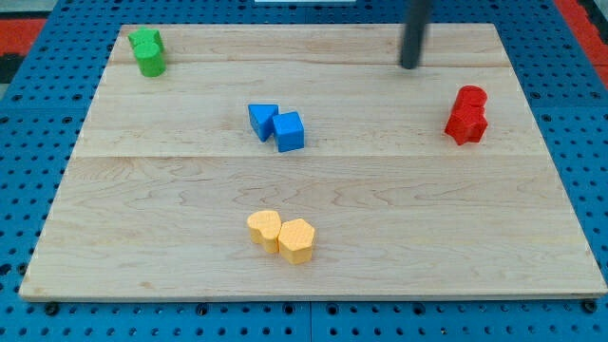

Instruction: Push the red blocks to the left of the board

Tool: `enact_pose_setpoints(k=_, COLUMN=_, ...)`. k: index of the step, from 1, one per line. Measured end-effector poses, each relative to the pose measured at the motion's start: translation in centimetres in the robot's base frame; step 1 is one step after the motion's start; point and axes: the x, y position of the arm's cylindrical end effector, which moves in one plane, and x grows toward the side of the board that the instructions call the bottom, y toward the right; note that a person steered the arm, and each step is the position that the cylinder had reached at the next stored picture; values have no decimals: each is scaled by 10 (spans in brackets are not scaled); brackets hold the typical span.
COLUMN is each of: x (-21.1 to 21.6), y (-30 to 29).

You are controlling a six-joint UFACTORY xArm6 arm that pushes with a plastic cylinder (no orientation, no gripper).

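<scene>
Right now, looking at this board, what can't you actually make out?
- Camera view: the rod above my tip is cut off by the view's top edge.
- Red blocks: they stand touching, so their shapes and the line between them blur together.
- Green blocks: same, one partly hides the other.

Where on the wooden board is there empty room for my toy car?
Bare wood lies along the view's left edge of the wooden board, below the green blocks, and in the lower right corner, below the red blocks. The middle is crowded: blue blocks above yellow blocks. My tip stands up-left of the red blocks, apart from them.
</scene>
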Motion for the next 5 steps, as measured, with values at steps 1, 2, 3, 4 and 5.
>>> enact_pose_setpoints(k=1, x=36, y=9)
enact_pose_setpoints(k=2, x=70, y=11)
enact_pose_setpoints(k=3, x=80, y=-1)
enact_pose_setpoints(k=4, x=39, y=-1)
enact_pose_setpoints(k=5, x=22, y=63)
